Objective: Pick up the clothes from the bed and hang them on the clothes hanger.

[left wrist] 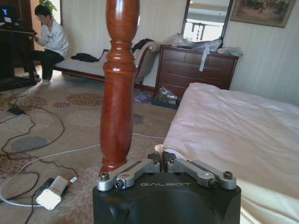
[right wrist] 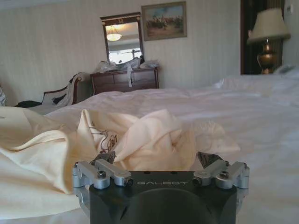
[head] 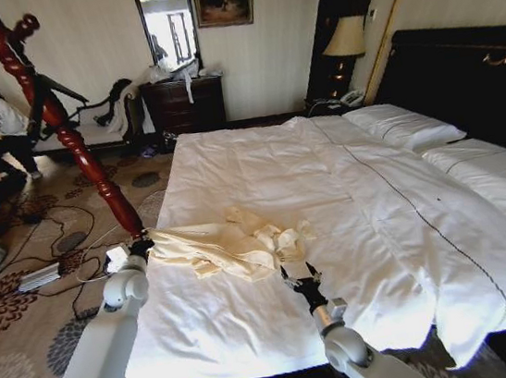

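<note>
Head view: my left gripper (head: pixel 139 248) pinches the clothes (head: pixel 232 244) at the bed's (head: pixel 260 169) left edge; my right gripper (head: pixel 300 274) spreads just beside them, near the foot edge

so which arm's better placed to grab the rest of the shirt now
Right. The right gripper is open just short of the crumpled clothes, facing the bunched part. The left gripper is shut on their edge by the bed side.

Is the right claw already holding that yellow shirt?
No, the right gripper is open just short of the clothes, which lie crumpled on the bed.
</note>
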You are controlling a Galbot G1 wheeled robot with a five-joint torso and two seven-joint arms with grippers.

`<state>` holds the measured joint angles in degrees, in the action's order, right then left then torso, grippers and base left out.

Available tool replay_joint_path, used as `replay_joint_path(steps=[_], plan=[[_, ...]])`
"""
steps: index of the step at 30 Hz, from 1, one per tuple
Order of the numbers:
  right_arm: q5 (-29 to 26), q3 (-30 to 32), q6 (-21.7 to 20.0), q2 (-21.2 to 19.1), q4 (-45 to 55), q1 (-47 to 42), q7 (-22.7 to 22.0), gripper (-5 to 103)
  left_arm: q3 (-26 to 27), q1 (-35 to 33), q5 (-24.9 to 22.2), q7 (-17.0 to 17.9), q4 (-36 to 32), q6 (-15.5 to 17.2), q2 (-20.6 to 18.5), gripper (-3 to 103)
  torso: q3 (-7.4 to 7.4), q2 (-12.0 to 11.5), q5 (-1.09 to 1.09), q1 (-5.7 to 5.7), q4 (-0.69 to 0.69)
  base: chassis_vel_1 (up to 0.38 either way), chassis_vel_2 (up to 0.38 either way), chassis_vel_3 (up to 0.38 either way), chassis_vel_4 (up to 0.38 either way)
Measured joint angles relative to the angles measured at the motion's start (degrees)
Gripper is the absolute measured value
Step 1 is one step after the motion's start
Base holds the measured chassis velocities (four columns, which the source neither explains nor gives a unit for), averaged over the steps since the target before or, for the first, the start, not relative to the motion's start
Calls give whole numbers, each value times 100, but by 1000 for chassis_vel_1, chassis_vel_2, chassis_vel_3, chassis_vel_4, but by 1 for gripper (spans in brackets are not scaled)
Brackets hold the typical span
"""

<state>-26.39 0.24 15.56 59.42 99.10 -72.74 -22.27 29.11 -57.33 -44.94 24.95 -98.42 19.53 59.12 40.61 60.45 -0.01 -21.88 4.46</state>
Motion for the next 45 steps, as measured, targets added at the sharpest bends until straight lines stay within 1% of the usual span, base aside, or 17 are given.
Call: replay_joint_path(steps=[3,5,6,8,9,10,12,14,17,18,19,22,23,28,34,37,45], plan=[[418,-49,-37,-196,-1,121,28,97,29,-79,13,-3,0,-11,-12,2,0,0,0,1,1,0,0,0,0],[956,-71,-91,-354,-14,275,56,97,40,-77,18,1,12,-13,-15,2,0,0,0,0,1,0,0,0,0],[956,-71,-91,-354,-14,275,56,97,40,-77,18,1,12,-13,-15,2,0,0,0,0,1,0,0,0,0],[1460,-78,-228,-511,-10,400,46,97,46,-56,18,25,19,-13,-18,2,0,0,1,0,0,0,0,0,0],[1685,-98,-328,-610,9,459,7,95,47,-48,15,39,19,-10,-18,2,0,0,1,0,1,0,0,0,0],[1685,-98,-328,-610,9,459,7,95,47,-48,15,39,19,-10,-18,2,0,0,1,0,1,0,0,0,0],[2034,-242,-549,-810,14,564,-126,100,46,-51,15,60,7,2,-20,2,0,0,0,0,1,0,0,0,0],[2155,-356,-638,-886,-11,624,-198,100,42,-59,15,67,-10,7,-21,2,0,0,1,1,1,0,0,0,0],[2552,-841,-911,-1059,-213,846,-489,100,33,-84,15,99,-44,25,-11,2,0,0,1,0,1,0,0,0,0],[2698,-1001,-966,-1081,-308,942,-564,100,30,-100,16,107,-62,28,-6,2,0,0,1,0,1,0,0,0,0],[2698,-1001,-966,-1081,-308,942,-564,100,30,-100,16,107,-62,28,-6,2,0,0,1,0,1,0,0,0,0],[3146,-1267,-1001,-1058,-583,1200,-637,100,23,-155,23,132,-118,41,6,2,0,0,1,0,0,0,0,0,0],[3318,-1305,-996,-1034,-670,1280,-642,100,23,-176,25,143,-142,44,8,2,0,0,1,0,0,0,0,0,0],[3784,-1444,-1011,-982,-943,1535,-651,100,37,-214,25,168,-202,59,-2,2,0,0,1,0,0,0,0,0,0],[3803,-1748,-1195,-1027,-1101,1737,-759,100,44,-212,-6,205,-249,73,-33,2,0,0,1,0,1,0,0,0,0],[3640,-1998,-1292,-1093,-1113,1914,-799,100,39,-184,-14,220,-253,81,-17,2,0,0,1,0,1,0,0,0,0],[3340,-2442,-1296,-1073,-1066,2444,-681,100,9,-128,-3,224,-199,82,64,2,0,0,0,0,1,0,0,0,0]])
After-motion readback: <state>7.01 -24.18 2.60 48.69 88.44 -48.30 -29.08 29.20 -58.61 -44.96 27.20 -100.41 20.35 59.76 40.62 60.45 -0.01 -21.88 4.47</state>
